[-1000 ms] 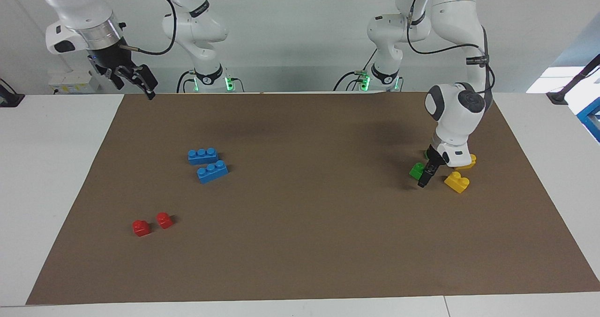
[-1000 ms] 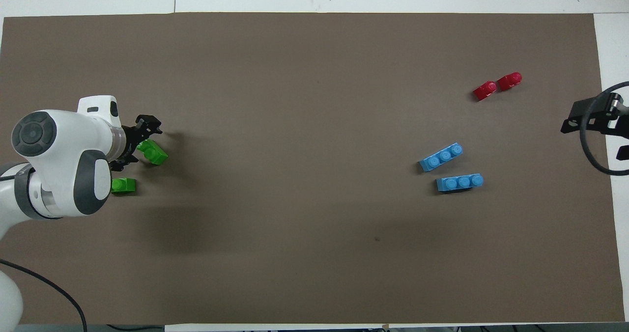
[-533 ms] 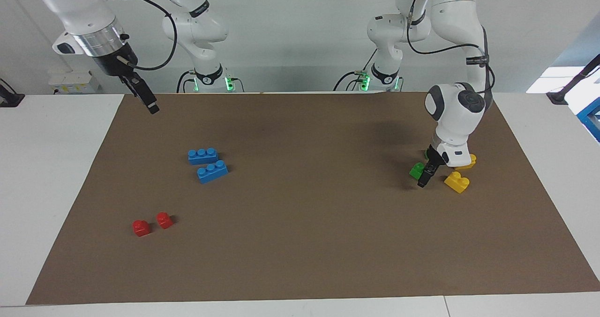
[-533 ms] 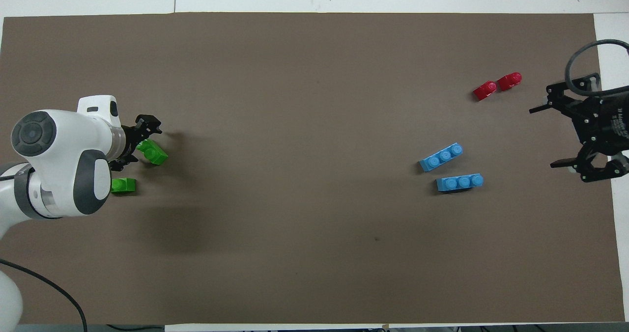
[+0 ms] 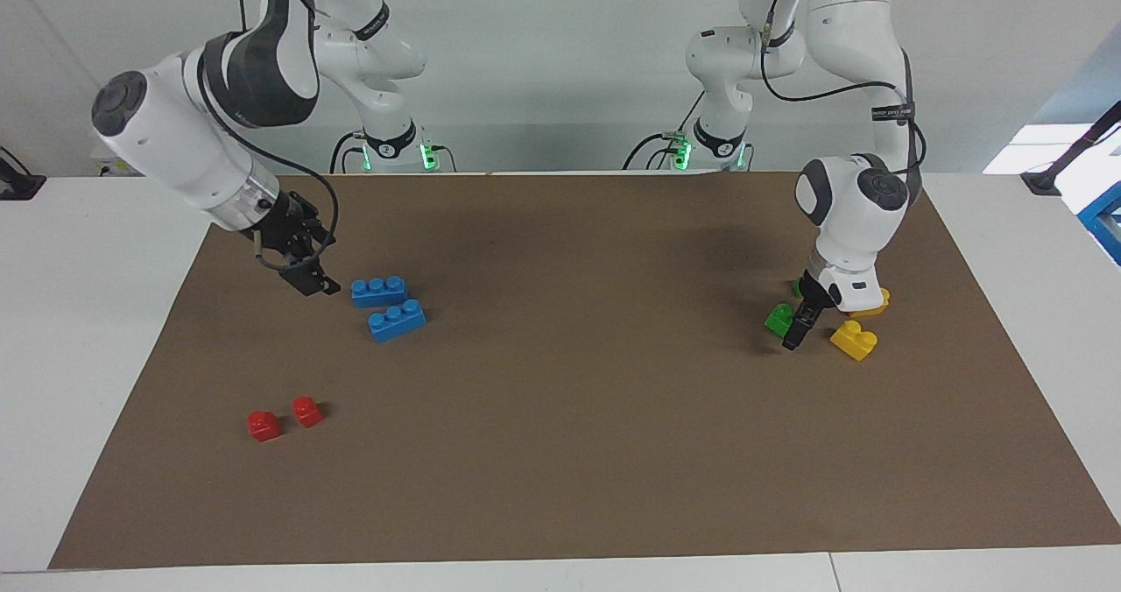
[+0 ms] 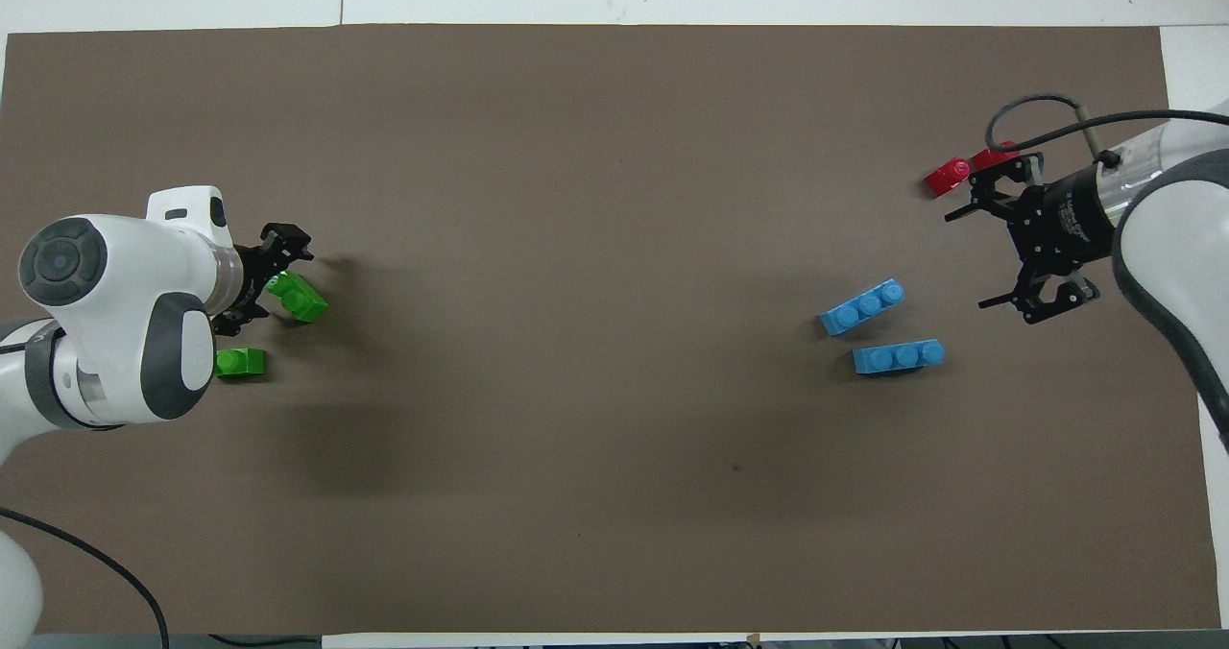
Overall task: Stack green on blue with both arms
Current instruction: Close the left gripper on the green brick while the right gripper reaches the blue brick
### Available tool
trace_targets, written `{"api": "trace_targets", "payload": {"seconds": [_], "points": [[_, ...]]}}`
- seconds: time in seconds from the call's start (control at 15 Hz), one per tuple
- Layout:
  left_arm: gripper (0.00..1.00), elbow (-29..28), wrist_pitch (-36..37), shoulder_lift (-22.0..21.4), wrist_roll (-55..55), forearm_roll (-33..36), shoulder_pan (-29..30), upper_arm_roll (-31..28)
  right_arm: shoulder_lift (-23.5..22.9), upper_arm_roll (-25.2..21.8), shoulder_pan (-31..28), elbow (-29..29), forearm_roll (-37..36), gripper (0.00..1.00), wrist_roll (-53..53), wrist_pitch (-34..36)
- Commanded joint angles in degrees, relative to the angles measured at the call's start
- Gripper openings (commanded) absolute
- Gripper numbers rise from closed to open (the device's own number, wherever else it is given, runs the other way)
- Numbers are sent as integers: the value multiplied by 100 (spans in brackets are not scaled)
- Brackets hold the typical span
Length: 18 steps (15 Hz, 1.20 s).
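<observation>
The green brick (image 6: 300,297) lies on the brown mat at the left arm's end, also seen in the facing view (image 5: 778,319). My left gripper (image 6: 278,281) is down at the mat, open, its fingers either side of this brick (image 5: 795,329). Two blue three-stud bricks lie side by side at the right arm's end: one nearer to the robots (image 5: 378,291) (image 6: 898,356), one tilted and farther (image 5: 397,320) (image 6: 862,307). My right gripper (image 5: 317,284) (image 6: 965,260) is open and empty, well above the mat beside the nearer blue brick, toward the right arm's end.
A second green brick (image 6: 240,363) lies close by the left gripper, nearer to the robots. Two yellow bricks (image 5: 854,340) (image 5: 876,303) lie beside the left gripper. Two red bricks (image 5: 264,425) (image 5: 306,411) lie farther from the robots than the blue ones.
My right arm has swung down from above the mat's edge near the robots to well above the mat just beside the blue bricks, gripper open. The left gripper and the bricks have stayed put.
</observation>
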State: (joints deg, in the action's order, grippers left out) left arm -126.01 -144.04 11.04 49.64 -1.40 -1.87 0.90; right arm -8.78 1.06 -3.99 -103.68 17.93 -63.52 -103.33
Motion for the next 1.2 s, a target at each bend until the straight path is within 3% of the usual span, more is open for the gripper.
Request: {"api": "trace_targets", "payload": {"seconds": [0.0, 0.33, 0.47, 0.53, 0.67, 0.73, 1.13], "points": [[100, -64, 60, -40, 204, -62, -50, -19, -299, 26, -14, -117, 158, 100, 472, -292], [100, -64, 139, -49, 125, -62, -50, -28, -677, 26, -49, -21, 149, 100, 877, -407], [92, -55, 192, -49, 107, -62, -50, -28, -748, 26, -5, -21, 149, 100, 946, -556], [81, -55, 218, -58, 90, -62, -50, -28, -792, 34, 21, -47, 149, 100, 982, -592], [19, -37, 289, -58, 28, -62, -33, -28, -827, 43, 21, -99, 149, 100, 1052, -636], [1, -20, 297, -58, 28, -62, -15, -19, -818, 43, 21, -152, 158, 100, 1078, -688], [0, -2, 297, -67, 19, -62, 3, -19, -660, 43, 74, -767, 149, 100, 1298, -1294]]}}
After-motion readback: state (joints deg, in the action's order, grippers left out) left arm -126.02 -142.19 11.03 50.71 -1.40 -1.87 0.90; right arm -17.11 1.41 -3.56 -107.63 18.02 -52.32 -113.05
